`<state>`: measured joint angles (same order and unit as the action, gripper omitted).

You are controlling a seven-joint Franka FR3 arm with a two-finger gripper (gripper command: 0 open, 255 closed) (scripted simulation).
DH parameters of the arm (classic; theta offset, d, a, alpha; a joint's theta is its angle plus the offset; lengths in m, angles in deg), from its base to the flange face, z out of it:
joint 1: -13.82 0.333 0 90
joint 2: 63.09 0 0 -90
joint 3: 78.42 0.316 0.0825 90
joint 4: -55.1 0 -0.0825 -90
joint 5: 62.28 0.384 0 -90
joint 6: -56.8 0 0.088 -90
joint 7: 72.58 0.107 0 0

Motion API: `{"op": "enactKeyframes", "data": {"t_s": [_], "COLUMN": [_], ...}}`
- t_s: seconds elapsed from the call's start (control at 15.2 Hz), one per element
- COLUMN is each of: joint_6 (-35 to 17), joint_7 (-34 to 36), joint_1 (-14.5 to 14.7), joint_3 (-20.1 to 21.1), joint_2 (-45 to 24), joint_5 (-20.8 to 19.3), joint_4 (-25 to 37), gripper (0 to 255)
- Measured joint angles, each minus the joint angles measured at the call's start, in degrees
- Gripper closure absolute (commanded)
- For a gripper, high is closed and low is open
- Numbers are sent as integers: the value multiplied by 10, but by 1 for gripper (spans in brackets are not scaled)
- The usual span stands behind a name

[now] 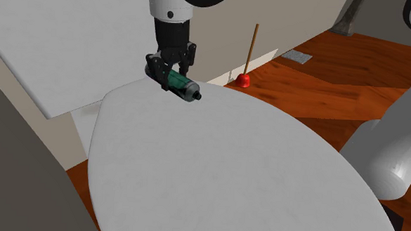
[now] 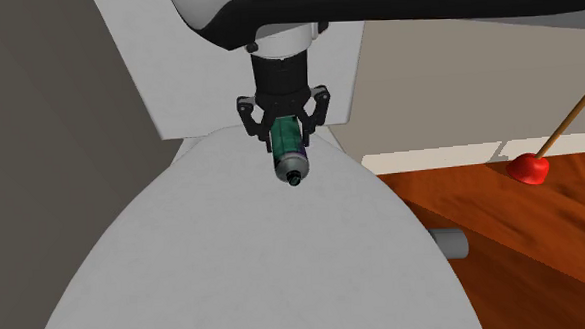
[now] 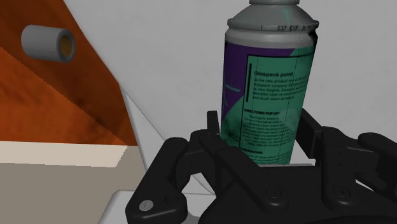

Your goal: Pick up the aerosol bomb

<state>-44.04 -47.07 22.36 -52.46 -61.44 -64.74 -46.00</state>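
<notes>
Gripper (image 1: 172,73) clamped on green can (image 1: 183,84). I see can tilted, black cap end low toward shoulder view's right, over far edge of white lid (image 1: 216,175). Lid contact: cannot tell. Red plunger (image 1: 243,80) on wood floor (image 1: 325,73) further right.

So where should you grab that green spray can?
Around its round middle, from above, one finger on each curved side. The spray can points sideways over the white lid, so its long sides are free. The gripper clasps it that way.
</notes>
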Motion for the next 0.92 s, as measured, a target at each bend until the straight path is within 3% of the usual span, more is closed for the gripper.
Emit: {"op": "enactKeyframes", "data": {"t_s": [0.46, 0.92], "joint_6": [-1, 45], "joint_7": [0, -2], "joint_1": [0, 0], "joint_3": [0, 0], "joint_2": [0, -5], "joint_5": [0, -2], "joint_4": [0, 50], "gripper": [255, 255]}}
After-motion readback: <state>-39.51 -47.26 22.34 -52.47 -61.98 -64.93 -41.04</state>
